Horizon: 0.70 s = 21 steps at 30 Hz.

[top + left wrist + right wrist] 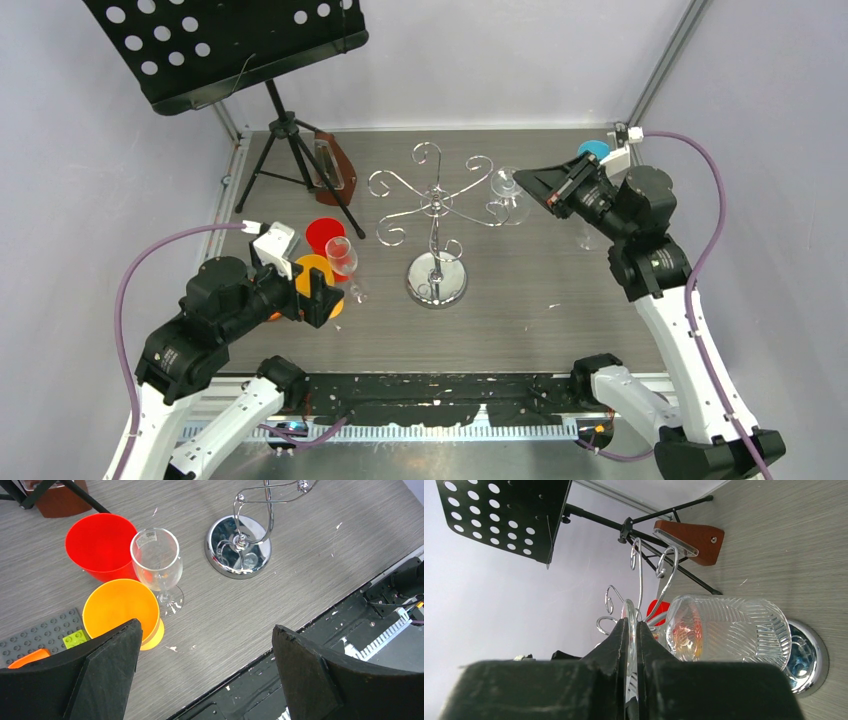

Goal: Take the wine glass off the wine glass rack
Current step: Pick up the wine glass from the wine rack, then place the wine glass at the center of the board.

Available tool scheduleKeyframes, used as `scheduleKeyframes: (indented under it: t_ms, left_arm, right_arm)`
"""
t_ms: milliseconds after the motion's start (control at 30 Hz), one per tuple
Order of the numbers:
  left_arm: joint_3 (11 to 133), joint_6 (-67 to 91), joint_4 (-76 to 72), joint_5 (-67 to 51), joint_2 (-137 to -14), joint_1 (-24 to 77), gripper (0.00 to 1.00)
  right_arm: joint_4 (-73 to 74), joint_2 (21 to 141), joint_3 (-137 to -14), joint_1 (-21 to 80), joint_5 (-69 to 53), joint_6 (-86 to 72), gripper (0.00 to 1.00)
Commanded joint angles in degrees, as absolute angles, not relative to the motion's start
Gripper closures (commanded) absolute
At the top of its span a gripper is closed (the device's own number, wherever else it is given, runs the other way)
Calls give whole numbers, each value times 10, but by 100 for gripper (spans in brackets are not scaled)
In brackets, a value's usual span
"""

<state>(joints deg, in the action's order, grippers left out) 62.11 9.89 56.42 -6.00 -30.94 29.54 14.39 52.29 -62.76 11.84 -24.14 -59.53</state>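
Now R gripper (632, 627) clenched on wine glass (729, 630) foot at rack (437, 200) right edge, L gripper (206, 627) jaws wide apart.

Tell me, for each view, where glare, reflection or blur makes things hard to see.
Top external view: even light; the clear wine glass is faint against the table. Left wrist view: sharp; the round base of the wine glass rack mirrors its own wire. Right wrist view: turned sideways; the right hand looms dark; the ribbed bowl distorts what lies behind.
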Motion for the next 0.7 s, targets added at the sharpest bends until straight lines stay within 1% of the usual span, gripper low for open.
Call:
scheduleKeyframes:
  t_ms: [0, 500, 667]
  left_arm:
    - [627, 98, 549, -57, -312, 293, 1]
    - [625, 100, 543, -67, -312, 293, 1]
    - [627, 106, 541, -76, -310, 292, 1]
  right_arm:
    - [102, 482, -622, 106, -246, -604, 94]
    - [203, 372, -588, 102, -231, -559, 94]
    - [218, 344, -574, 102, -257, -548, 94]
